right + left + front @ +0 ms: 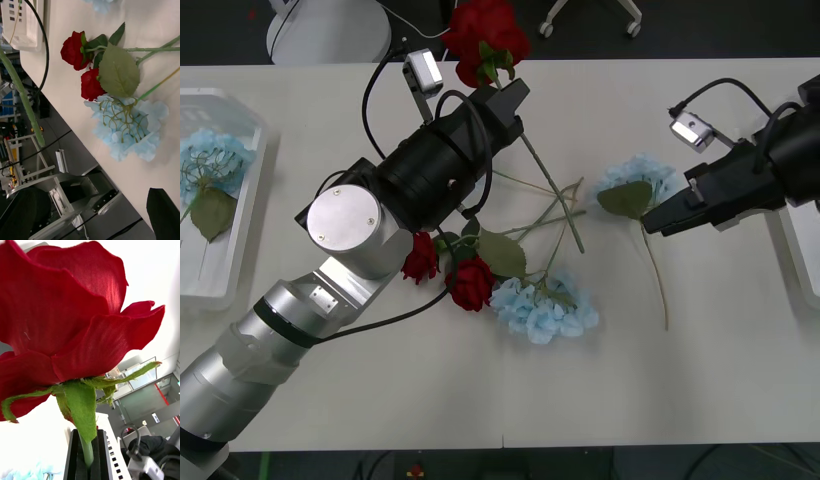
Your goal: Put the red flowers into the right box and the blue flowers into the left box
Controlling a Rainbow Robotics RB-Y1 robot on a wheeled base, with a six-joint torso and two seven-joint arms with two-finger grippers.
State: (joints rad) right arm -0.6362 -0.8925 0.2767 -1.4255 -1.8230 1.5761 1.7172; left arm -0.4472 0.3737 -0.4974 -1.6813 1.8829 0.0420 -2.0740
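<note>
**One blue flower boxed, a rose in the air**

Left hand (502, 100) pinches a rose (485, 40) by its stem above the tabletop (680, 400). One blue flower (210, 160) lies in the left box (240, 270). Two roses (450, 270) and two blue flowers (545, 305) remain loose. Right hand (660, 218): open, empty.

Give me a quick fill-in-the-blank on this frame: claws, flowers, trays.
1. The left claw is shut on the stem of a ___ rose.
2. The tray at the table's left edge already holds one ___ flower.
3. On the table, ___ red roses lie beside the blue flower near the left arm.
4. The right claw hovers by a blue flower, holding ___.

Missing words: red; blue; two; nothing
</note>
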